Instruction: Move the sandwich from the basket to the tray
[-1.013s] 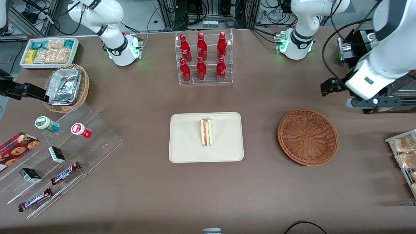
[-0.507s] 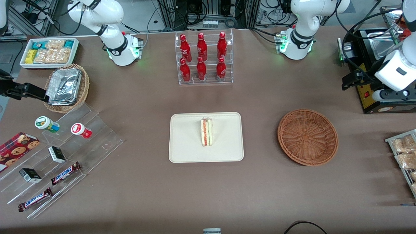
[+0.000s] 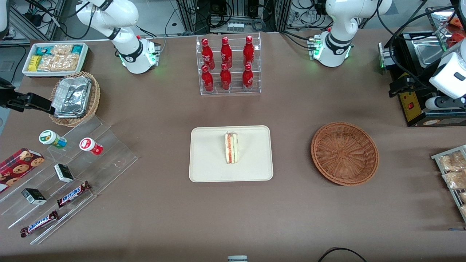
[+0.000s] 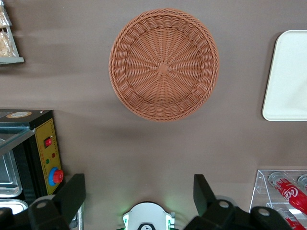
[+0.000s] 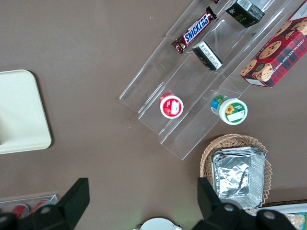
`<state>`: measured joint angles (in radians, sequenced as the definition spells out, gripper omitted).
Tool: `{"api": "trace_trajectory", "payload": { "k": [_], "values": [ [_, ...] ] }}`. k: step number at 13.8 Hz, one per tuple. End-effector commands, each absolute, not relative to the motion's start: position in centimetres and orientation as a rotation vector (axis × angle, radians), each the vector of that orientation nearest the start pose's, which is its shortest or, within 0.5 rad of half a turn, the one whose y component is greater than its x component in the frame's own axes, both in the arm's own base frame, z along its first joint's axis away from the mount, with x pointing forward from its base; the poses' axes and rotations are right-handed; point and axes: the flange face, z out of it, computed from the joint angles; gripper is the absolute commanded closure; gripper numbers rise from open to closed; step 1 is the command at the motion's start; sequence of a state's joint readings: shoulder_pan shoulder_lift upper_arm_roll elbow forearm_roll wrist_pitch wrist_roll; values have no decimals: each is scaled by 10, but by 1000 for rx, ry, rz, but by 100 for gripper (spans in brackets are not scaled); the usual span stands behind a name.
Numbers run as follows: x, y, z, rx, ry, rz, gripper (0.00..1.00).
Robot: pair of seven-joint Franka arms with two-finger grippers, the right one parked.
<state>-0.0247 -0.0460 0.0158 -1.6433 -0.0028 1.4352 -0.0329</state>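
The sandwich (image 3: pixel 231 148), a pale wedge with a red and green filling stripe, stands on the cream tray (image 3: pixel 207 163) at mid-table. Nothing lies in the reddish-brown wicker basket (image 3: pixel 344 153), which sits beside the tray toward the working arm's end. My left gripper (image 3: pixel 398 87) hangs high above the table, farther from the front camera than the basket and next to a black appliance. In the left wrist view the gripper (image 4: pixel 139 194) is open, its fingers wide apart with the table and a white robot arm's base between them. That view also takes in the basket (image 4: pixel 163 63) and an edge of the tray (image 4: pixel 288 76).
A clear rack of red bottles (image 3: pixel 228 65) stands farther from the front camera than the tray. The black appliance with a yellow panel (image 3: pixel 411 105) and a rack of snack packets (image 3: pixel 451 171) are at the working arm's end. An acrylic stepped shelf (image 3: pixel 72 174) is at the parked arm's end.
My left gripper has drawn away from the basket, rising and moving toward the working arm's end of the table. The sandwich has stayed still on the tray.
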Motion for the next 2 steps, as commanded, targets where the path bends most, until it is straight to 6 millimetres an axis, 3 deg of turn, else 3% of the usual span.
{"api": "trace_trajectory", "payload": {
  "k": [1,2],
  "values": [
    [524,-3,615,-3140,-23,229,1],
    [523,-2,616,-3144,-23,230,1]
  ]
}}
